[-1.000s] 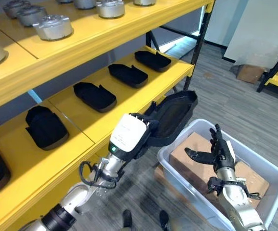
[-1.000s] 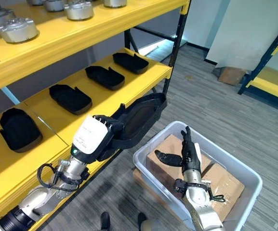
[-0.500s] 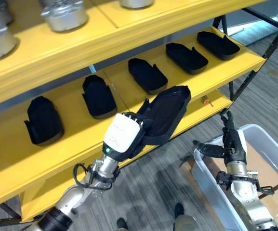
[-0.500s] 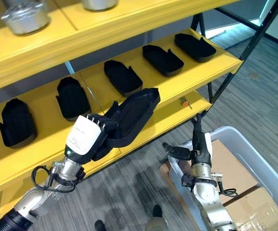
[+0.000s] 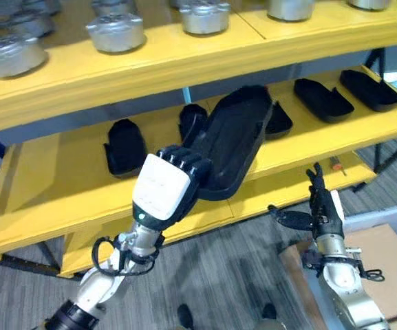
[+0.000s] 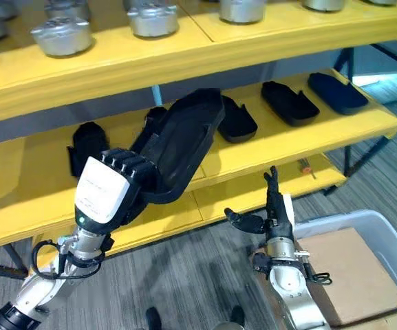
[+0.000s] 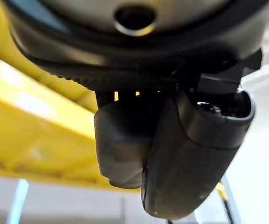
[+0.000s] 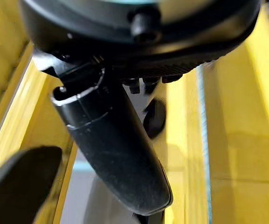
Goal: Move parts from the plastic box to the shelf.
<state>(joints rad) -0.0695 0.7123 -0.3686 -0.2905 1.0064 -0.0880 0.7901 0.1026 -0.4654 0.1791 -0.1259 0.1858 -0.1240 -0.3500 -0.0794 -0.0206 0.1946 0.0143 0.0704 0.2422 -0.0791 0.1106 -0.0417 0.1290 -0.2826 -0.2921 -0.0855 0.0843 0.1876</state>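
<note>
Your left hand (image 5: 167, 185) is raised in front of the yellow shelf (image 5: 60, 172), fingers curled over the near rim of a long black tray-shaped part (image 5: 232, 144) and clamped on it; the part is carried tilted, its far end reaching up toward the middle tier and overlapping the black parts already lying there. Your left wrist view shows the dark thumb (image 7: 190, 154) folded close against the hand's bulk with the yellow shelf behind. Your right hand (image 6: 275, 213) stands lower and to the right, fingers straight and pointing upward, thumb spread out to the side, holding nothing; it is in front of the shelf's lowest tier and well apart from the carried part. Middle tier, listed from your left: one black part (image 5: 124, 144) lying alone, one partly hidden behind the carried part (image 5: 191, 120), one just beside the carried part's far end (image 5: 278, 120), then two more further right (image 5: 323, 100) (image 5: 370, 89). Top tier: a row of silver metal castings (image 5: 117, 31). Lowest tier: a small orange-handled tool (image 6: 303, 166) near the right hand. Plastic box (image 6: 391, 230), pale grey, stands on the grey floor (image 5: 219, 289) at lower right, with cardboard (image 6: 353, 275) inside it.
</note>
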